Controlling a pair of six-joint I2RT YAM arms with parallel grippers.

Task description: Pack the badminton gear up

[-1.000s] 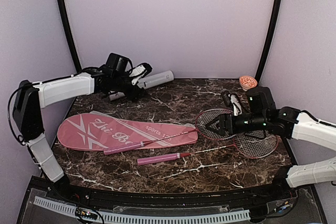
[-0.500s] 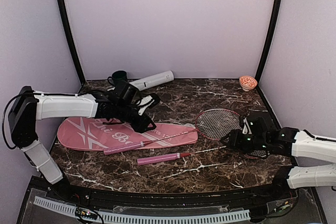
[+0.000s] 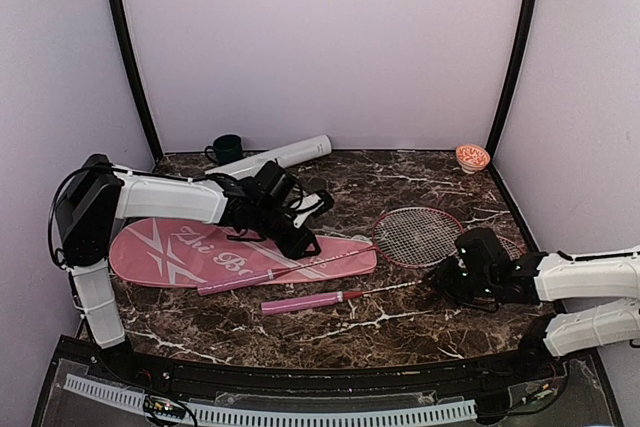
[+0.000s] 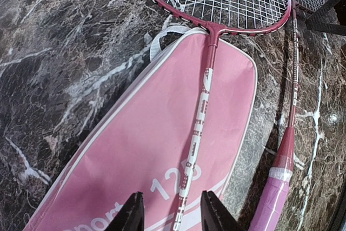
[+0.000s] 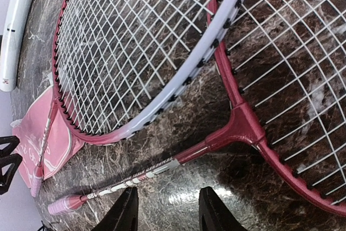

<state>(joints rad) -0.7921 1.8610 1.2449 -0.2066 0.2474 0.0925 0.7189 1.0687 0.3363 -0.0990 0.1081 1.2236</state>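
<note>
A pink racket-shaped bag [image 3: 200, 252] lies flat at the left. One red-framed racket rests with its shaft [image 4: 201, 106] on the bag and its head [image 3: 415, 235] on the table. My left gripper [image 3: 316, 223] is open and empty just above the bag [image 4: 124, 155], its fingertips either side of that shaft. The second racket lies in front, pink handle [image 3: 300, 302] to the left. My right gripper [image 3: 446, 277] is open, low over this racket's shaft [image 5: 146, 171] near the throat [image 5: 243, 125]. A long white tube [image 3: 285, 155] lies at the back. No shuttlecocks are in view.
A dark green mug [image 3: 228, 148] stands at the back left beside the tube. A small orange patterned bowl [image 3: 472, 156] sits in the back right corner. Purple walls close the table on three sides. The two racket heads overlap under my right arm.
My left arm has swung from the tube at the back to above the bag and racket shaft. My right arm has dropped lower and nearer, over the second racket's shaft.
</note>
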